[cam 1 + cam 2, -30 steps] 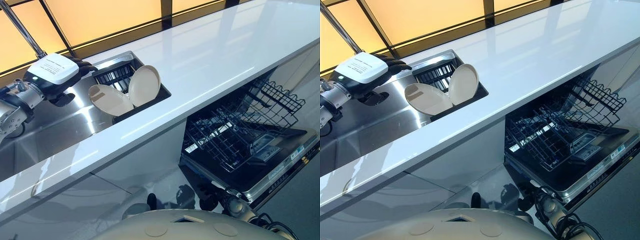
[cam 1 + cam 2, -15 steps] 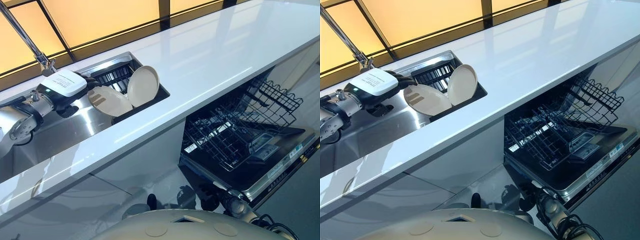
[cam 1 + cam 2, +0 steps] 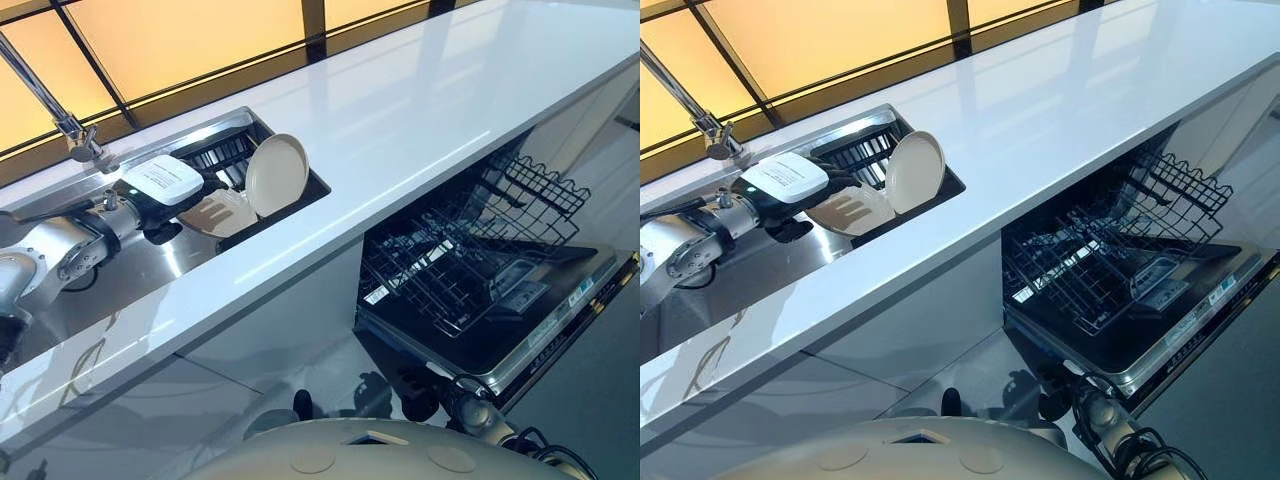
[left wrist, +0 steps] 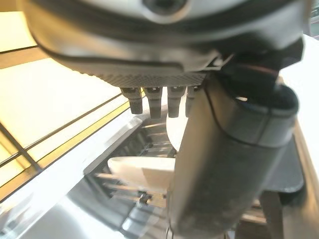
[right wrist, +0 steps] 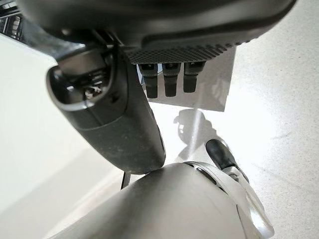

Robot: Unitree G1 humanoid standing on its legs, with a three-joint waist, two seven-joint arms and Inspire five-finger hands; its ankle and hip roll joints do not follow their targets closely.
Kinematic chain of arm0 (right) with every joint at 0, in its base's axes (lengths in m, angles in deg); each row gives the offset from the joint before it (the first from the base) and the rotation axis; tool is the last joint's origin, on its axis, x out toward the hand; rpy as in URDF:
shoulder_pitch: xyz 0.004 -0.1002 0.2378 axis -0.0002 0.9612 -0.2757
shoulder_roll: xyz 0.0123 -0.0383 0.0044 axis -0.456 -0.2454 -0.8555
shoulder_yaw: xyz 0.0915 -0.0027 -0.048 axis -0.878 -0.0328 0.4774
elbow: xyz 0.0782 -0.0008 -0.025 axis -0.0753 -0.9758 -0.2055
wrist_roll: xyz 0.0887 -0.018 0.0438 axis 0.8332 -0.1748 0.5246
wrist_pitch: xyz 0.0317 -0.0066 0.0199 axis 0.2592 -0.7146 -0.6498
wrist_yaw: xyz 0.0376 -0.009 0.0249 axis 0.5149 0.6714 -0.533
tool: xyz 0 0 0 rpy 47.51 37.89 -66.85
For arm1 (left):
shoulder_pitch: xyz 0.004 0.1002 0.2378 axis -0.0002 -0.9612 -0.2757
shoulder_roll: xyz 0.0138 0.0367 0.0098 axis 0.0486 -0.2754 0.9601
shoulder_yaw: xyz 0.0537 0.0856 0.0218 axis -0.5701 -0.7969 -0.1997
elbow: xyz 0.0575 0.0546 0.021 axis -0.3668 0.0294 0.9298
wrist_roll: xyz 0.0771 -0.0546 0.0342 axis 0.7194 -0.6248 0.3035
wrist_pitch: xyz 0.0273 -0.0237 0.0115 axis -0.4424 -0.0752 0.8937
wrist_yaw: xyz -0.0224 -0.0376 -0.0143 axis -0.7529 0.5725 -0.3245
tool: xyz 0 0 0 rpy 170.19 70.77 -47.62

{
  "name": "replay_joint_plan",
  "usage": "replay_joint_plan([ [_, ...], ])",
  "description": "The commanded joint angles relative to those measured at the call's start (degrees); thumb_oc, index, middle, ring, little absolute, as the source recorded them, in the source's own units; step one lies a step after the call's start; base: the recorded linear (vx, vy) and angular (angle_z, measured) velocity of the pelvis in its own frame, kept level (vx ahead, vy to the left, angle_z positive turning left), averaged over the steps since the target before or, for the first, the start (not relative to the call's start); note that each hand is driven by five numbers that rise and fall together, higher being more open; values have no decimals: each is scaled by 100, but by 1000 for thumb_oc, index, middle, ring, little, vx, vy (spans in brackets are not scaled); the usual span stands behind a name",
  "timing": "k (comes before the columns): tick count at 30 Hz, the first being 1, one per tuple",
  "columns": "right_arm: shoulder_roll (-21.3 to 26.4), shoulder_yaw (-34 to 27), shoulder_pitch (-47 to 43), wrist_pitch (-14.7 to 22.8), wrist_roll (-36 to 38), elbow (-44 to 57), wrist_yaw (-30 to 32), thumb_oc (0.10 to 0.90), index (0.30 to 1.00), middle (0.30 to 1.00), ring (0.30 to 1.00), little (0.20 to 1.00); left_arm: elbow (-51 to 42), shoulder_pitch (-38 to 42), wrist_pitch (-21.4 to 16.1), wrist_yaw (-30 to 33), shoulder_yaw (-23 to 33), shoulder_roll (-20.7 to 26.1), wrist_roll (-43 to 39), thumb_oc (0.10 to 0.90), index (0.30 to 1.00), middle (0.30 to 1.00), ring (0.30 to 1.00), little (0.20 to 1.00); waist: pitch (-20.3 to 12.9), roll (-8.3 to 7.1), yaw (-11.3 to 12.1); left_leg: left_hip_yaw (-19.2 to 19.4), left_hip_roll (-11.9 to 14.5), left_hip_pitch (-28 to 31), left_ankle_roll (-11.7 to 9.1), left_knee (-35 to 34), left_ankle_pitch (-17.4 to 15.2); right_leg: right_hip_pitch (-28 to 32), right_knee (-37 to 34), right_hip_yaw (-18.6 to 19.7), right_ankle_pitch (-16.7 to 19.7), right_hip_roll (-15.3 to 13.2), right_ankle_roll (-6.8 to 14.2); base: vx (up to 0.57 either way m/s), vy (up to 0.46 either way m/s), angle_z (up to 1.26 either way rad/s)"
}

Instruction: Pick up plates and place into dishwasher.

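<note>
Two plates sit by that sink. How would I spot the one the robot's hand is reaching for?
Find the steel sink set in the long white counter, then the dark rack at its end. Two cream plates sit there. The one you want is the low plate, leaning back nearly flat, right beside the left hand; its neighbour, the upright plate, stands almost on edge.

Warm amber light glows from the window panels (image 3: 180, 40) behind, throwing bright glare streaks across the glossy white countertop (image 3: 420, 110); wrist views blur close up.

A faucet (image 3: 70, 135) stands behind the steel sink (image 3: 150, 262).
</note>
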Motion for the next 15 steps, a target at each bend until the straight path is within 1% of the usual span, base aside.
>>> replay_joint_plan([
  [1,68,90,26,225,-156,-28,-35,800,900,900,900,900,245,1093,456,588,450,22,149,800,900,900,900,900,32,22,-27,516,-263,565,189,44,-1032,-463,302,142,162,-37,443,0,0,0],
  [5,58,107,5,227,-158,-49,-22,800,900,900,900,900,330,1137,483,523,283,-78,389,800,900,900,900,900,46,22,-51,533,-264,569,189,44,-1031,-468,302,166,169,-26,438,0,0,0],
  [12,117,112,43,35,-115,243,-98,800,900,900,900,900,336,1239,638,-13,59,-99,634,800,900,900,900,900,73,16,-122,580,-262,567,184,44,-1032,-479,288,204,186,-15,449,-3,1,-4],
  [13,119,126,48,13,-105,271,-92,800,900,900,900,900,365,1274,652,-113,6,-102,645,660,780,780,780,760,75,16,-133,587,-262,568,185,44,-1036,-480,284,208,187,-14,452,-8,-3,-6],
  [14,115,128,53,3,-104,284,-87,800,900,900,900,900,375,1297,659,-154,-23,-104,658,660,780,780,780,760,77,14,-136,588,-264,568,185,44,-1037,-480,282,211,189,-13,453,-7,-4,-4],
  [15,114,131,51,-7,-105,298,-87,800,900,900,900,900,403,1320,661,-202,-52,-119,676,259,436,436,436,359,80,10,-143,590,-265,567,187,44,-1035,-480,278,217,194,-10,454,-5,-6,-4],
])
